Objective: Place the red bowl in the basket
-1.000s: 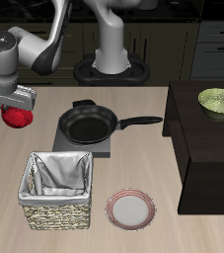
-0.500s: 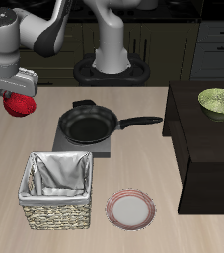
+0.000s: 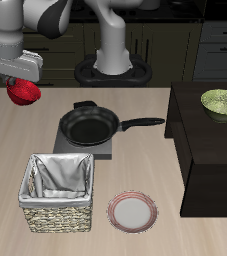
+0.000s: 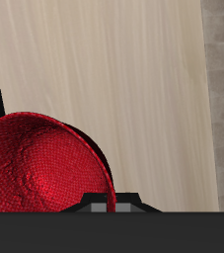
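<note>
We see the red bowl up in the air, hanging under the gripper, well above the table near its back edge. Taking the ext. view as a clock face w/ the pan at centre, the bowl sits at approx 10 o'clock. It's tilted, rounded underside turned down and toward us. In the wrist view the red bowl fills a big part of the shot, its pebbly inside close to the lens, bare wood table beyond it. The gripper's jaws are closed on the bowl's rim, as far as we can read it; the fingertips themselves show on either side of the rim.

The basket stands on the table near the front edge, at approx 7 o'clock from the pan, well apart from the bowl and lower in the frame. Its grey-white lining is visible, nothing inside that we can see.

The black pan rests on a dark stove plate, handle pointing to 3 o'clock. A pink-rimmed plate lies just beside the basket, at 5 o'clock. A green-yellow bowl sits on the dark cabinet top at 3 o'clock
</note>
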